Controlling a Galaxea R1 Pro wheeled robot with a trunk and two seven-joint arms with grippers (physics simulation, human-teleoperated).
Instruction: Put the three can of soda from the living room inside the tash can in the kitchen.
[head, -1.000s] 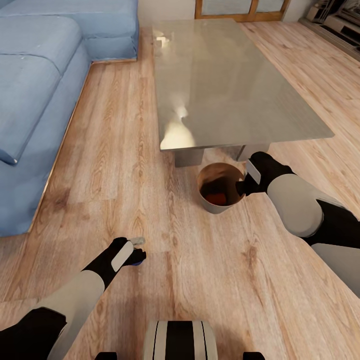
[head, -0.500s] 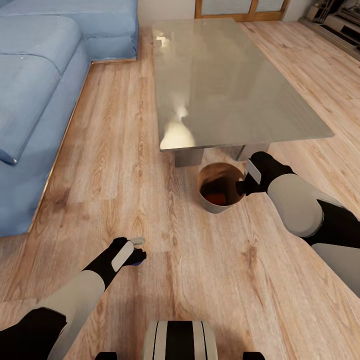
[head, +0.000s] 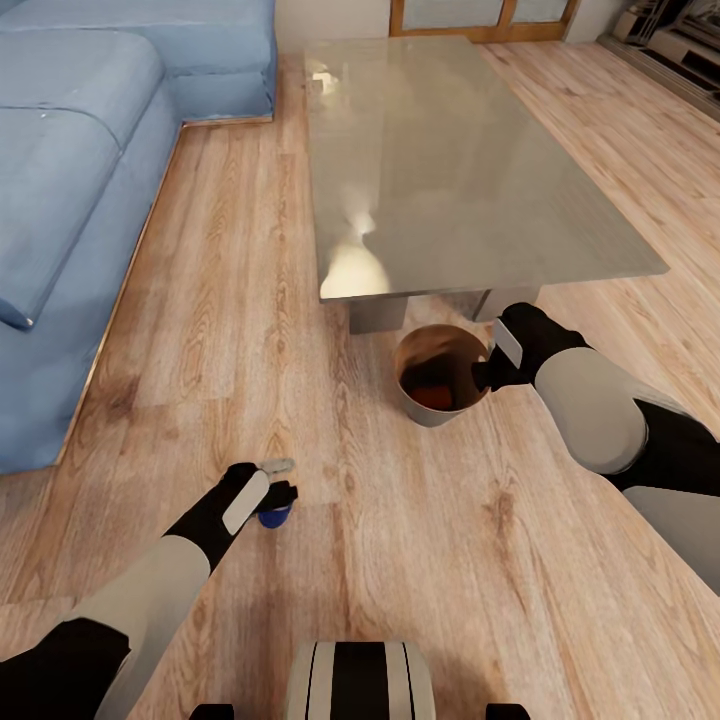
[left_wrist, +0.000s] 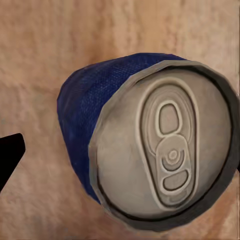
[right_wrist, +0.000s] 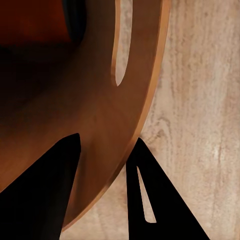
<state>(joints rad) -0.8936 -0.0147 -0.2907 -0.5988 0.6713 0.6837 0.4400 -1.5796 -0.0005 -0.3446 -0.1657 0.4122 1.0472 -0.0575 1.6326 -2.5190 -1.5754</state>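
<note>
A dark blue can of soda (head: 272, 516) sits on the wood floor; in the left wrist view its silvery top (left_wrist: 167, 152) faces the camera. My left gripper (head: 277, 484) hovers right over it, open, one fingertip (left_wrist: 9, 152) standing clear of the can's side. The copper-brown tash can (head: 420, 412) stands on the floor at the near end of the glass table. My right gripper (head: 487, 375) is shut on its rim (right_wrist: 125, 100), one finger inside the wall and one outside. An orange can of soda (head: 432, 397) lies at the bin's bottom.
The glass-topped low table (head: 450, 160) stretches ahead beyond the bin. A blue corner sofa (head: 60, 200) fills the left side. Wood-framed glass doors (head: 480, 15) are at the far end. Plank floor lies between sofa and table.
My left gripper has shifted slightly away from the robot, and more of the blue can shows beneath it. The right arm and the bin have not moved.
</note>
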